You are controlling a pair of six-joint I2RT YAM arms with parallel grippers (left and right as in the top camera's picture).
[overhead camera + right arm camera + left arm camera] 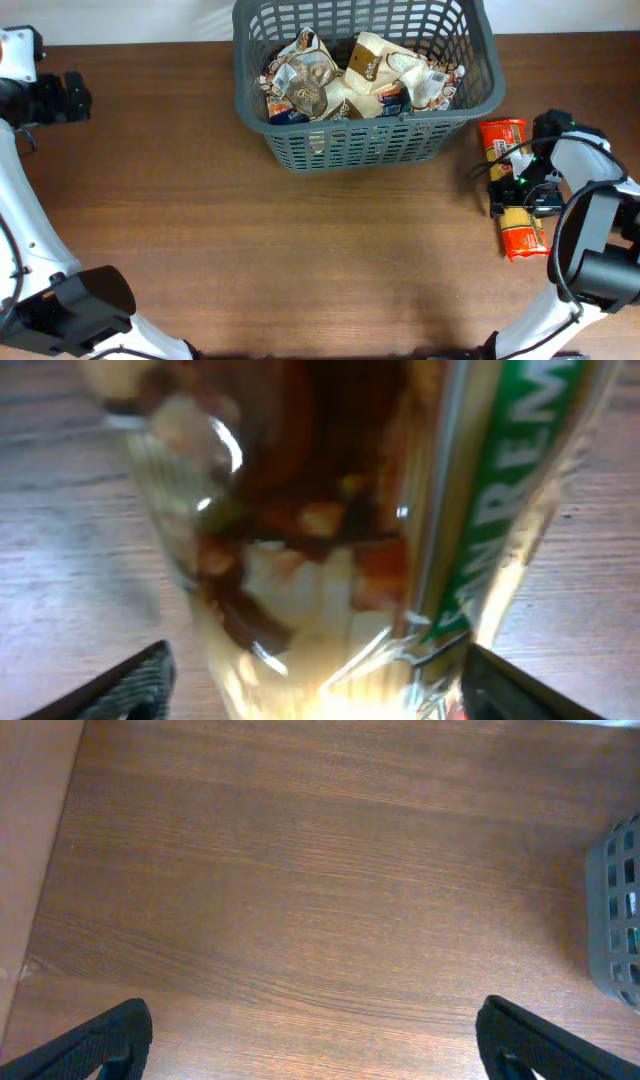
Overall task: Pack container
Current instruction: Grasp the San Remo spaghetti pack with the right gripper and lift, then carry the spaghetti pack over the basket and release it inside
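The container, a dark grey slotted basket (pixel 360 140), stands at the back centre and holds several beige and brown snack packets (pixel 350 80). A long red and orange pasta packet (pixel 503 135) lies on the table to the right of the basket. My right gripper (pixel 522 195) is over its middle. In the right wrist view the packet (pixel 330 510) fills the frame between the spread fingers of the gripper (pixel 315 685), which is open. My left gripper (pixel 80 97) is open and empty at the far left. It shows over bare wood in the left wrist view (pixel 315 1045).
The basket's corner shows at the right edge of the left wrist view (pixel 615 910). The brown wooden table (pixel 250 250) spans the view, with its back edge behind the basket. Both white arms reach in from the front corners.
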